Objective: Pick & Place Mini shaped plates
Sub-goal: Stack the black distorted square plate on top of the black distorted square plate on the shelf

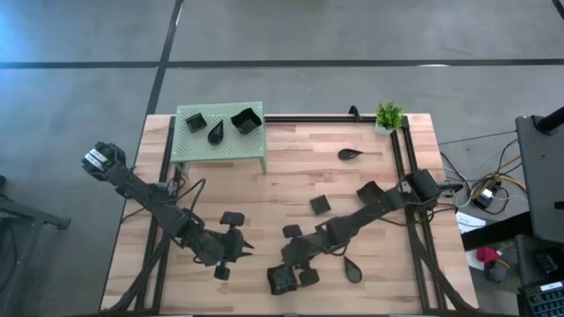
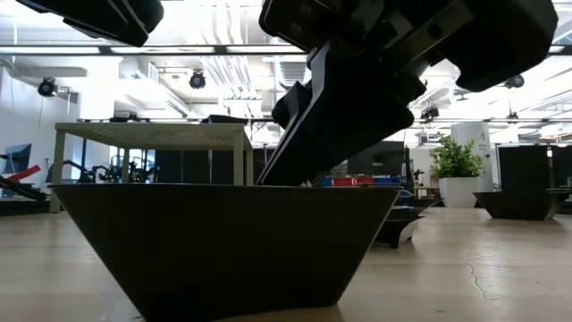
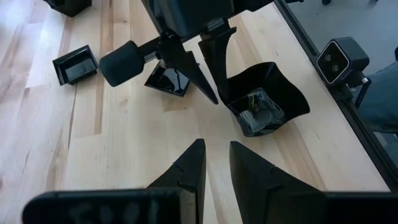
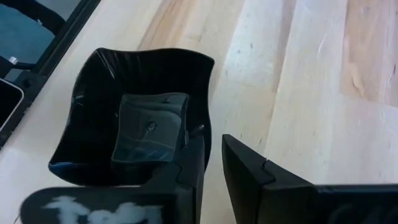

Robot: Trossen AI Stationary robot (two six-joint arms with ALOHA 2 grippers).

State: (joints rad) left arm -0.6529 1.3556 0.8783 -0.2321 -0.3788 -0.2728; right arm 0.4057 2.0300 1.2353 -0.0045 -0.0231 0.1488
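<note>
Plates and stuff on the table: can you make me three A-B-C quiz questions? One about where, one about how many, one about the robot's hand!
1. Where is the plant?
A. on the floor
B. at a corner of the table
C. in the table's middle

2. How many plates sit on the green stand?
A. one
B. three
C. six

3. How are the left gripper's jaws?
A. apart, with nothing between them
B. shut on a plate
C. holding the plant

Answers:
1 B, it stands at the corner by the right arm's side.
2 B, two square ones and a leaf one.
3 A, the left wrist view shows only bare wood in the gap.
</note>
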